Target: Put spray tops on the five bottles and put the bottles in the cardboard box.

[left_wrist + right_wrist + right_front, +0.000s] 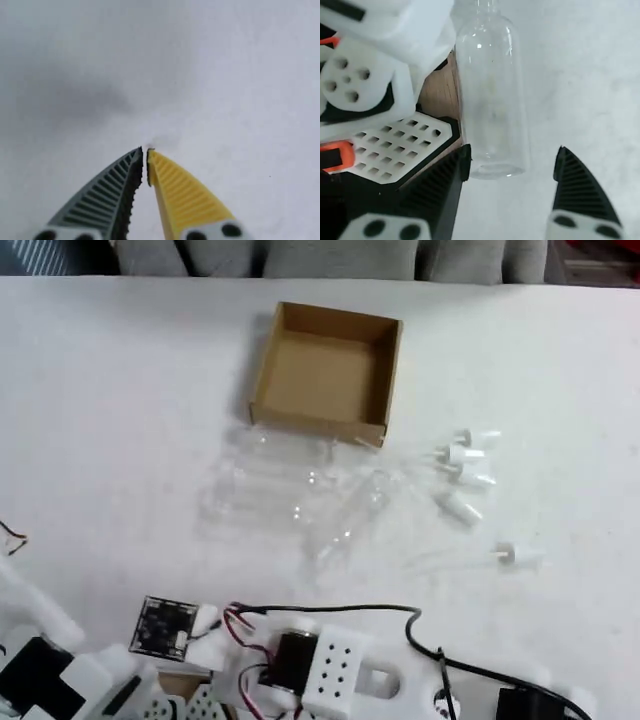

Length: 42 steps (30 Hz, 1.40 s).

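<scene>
White table holds a cluster of clear bottles lying on their sides. A scatter of white spray tops lies near them, and an open cardboard box sits just beyond, farther from the tools. One clear bottle lies directly ahead of the right tool, its base between the two black fingers, which stand wide apart. White arm parts sit just beside that bottle. Left tool has its grey and yellow fingers closed together, tips over bare table.

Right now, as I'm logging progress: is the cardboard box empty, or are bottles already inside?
Empty. In the high view the cardboard box has a bare floor, and the clear bottles lie on the table outside it.
</scene>
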{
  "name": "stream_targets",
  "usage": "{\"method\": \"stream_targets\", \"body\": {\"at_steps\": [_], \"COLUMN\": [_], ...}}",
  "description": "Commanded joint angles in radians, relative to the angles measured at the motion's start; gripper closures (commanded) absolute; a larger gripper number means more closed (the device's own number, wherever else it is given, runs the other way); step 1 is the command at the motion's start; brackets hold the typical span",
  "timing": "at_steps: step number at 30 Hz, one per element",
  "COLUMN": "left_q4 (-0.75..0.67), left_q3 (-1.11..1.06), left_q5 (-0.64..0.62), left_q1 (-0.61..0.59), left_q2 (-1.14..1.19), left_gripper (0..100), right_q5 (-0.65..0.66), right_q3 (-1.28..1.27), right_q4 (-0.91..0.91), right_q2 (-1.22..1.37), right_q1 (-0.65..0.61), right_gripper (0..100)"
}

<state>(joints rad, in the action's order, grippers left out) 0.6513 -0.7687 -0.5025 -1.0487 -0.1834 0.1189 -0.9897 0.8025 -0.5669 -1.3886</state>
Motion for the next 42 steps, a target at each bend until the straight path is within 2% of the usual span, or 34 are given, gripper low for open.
{"method": "stream_targets", "body": {"at_steps": [1,15,21,30,42], "left_q4": [-0.023,-0.023,-0.023,-0.023,-0.021], "left_q3": [0.009,0.009,0.009,0.009,0.008], "left_q5": [-0.008,-0.009,-0.009,-0.009,-0.006], "left_q1": [-0.005,-0.033,-0.033,-0.033,-0.033], "left_q2": [-0.005,-0.005,-0.005,-0.005,-0.005], "left_gripper": [97,97,97,97,97], "right_q5": [-0.005,-0.008,-0.008,-0.008,-0.008], "right_q3": [0.014,-0.012,-0.028,-0.028,-0.021], "right_q4": [0.007,0.035,0.008,-0.101,-0.148], "right_q2": [-0.038,-0.163,-0.110,0.051,0.051], "right_q1": [-0.018,0.022,-0.053,-0.051,0.148], "right_gripper": [76.5,76.9,76.5,76.5,76.5]}}
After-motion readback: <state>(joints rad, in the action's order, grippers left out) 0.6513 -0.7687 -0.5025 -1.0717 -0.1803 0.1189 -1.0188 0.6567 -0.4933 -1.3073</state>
